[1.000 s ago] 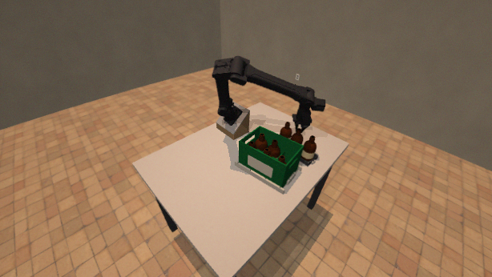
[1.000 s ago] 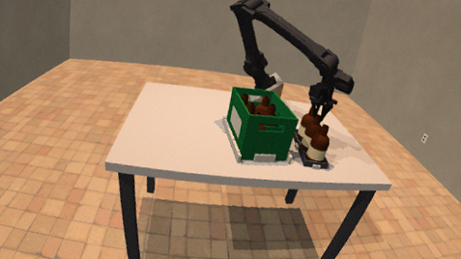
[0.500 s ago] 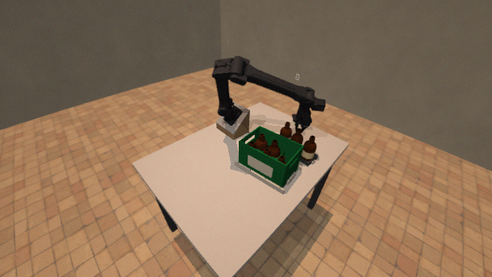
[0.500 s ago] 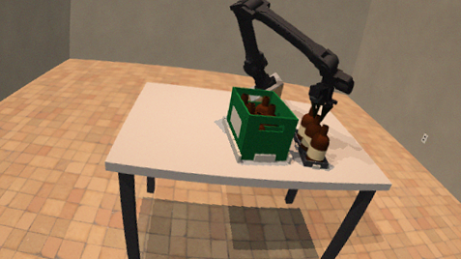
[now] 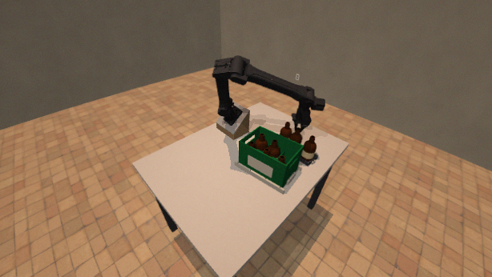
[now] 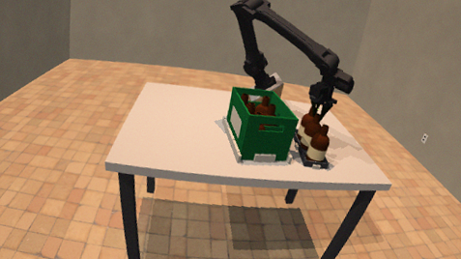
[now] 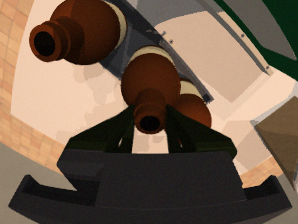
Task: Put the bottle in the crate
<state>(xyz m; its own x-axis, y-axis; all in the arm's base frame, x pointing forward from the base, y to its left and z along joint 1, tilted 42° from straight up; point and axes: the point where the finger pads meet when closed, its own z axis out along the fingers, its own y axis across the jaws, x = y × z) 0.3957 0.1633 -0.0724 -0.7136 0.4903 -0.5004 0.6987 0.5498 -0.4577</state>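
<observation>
My gripper [image 5: 300, 127] [image 6: 320, 116] [image 7: 150, 110] points down and is shut on the neck of the middle bottle [image 5: 296, 137] [image 6: 311, 135] [image 7: 151, 80]. That bottle is upright in the row on the dark tray [image 6: 323, 165] [image 7: 142, 29]; whether its base touches the tray is hidden. A second bottle [image 5: 309, 147] [image 6: 318, 143] [image 7: 87, 32] stands at the tray's front end, a third bottle [image 5: 285, 131] [image 7: 192, 111] at its rear end. The green crate [image 5: 293, 170] [image 6: 268, 143] [image 7: 286, 12] stands beside the tray and holds several brown bottles. Its empty slot is not clearly visible.
Low pale strips [image 5: 262, 178] [image 6: 232, 139] run along the crate's base. The crate walls rise close to the tray's row. The arm's wedge-shaped base [image 5: 242, 127] stands behind the crate. The table's edge [image 6: 352, 184] lies a short way in front of the crate and tray.
</observation>
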